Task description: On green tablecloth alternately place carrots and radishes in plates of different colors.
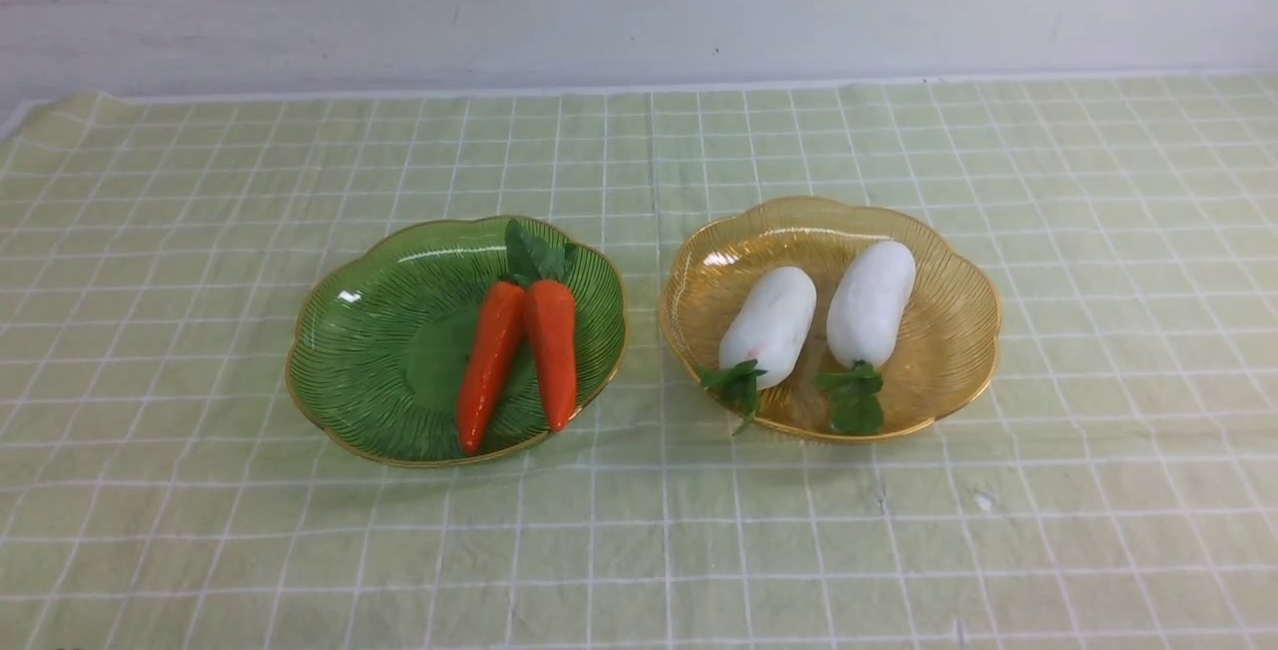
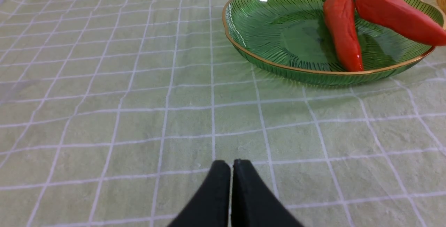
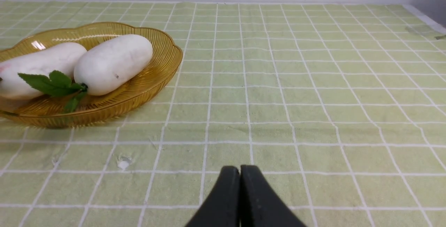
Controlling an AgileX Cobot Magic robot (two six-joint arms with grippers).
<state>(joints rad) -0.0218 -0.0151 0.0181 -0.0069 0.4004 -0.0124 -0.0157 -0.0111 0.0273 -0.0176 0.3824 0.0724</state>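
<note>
On the green tablecloth (image 1: 639, 550) the green plate (image 1: 369, 350) holds two orange carrots (image 1: 489, 362) (image 1: 552, 350) side by side, leaves away from me. The amber-yellow plate (image 1: 949, 330) holds two white radishes (image 1: 769, 326) (image 1: 871, 303), leaves toward me. Neither arm shows in the front view. My left gripper (image 2: 231, 164) is shut and empty over bare cloth, well short of the green plate (image 2: 264, 21) and its carrots (image 2: 343, 31) (image 2: 397, 14). My right gripper (image 3: 240, 169) is shut and empty over bare cloth, apart from the amber plate (image 3: 153, 77) and its radishes (image 3: 111, 63) (image 3: 41, 65).
A white wall (image 1: 639, 1) runs behind the cloth's far edge. Small white specks lie on the cloth near the amber plate (image 3: 123, 162). The cloth's right edge (image 3: 425, 19) shows in the right wrist view.
</note>
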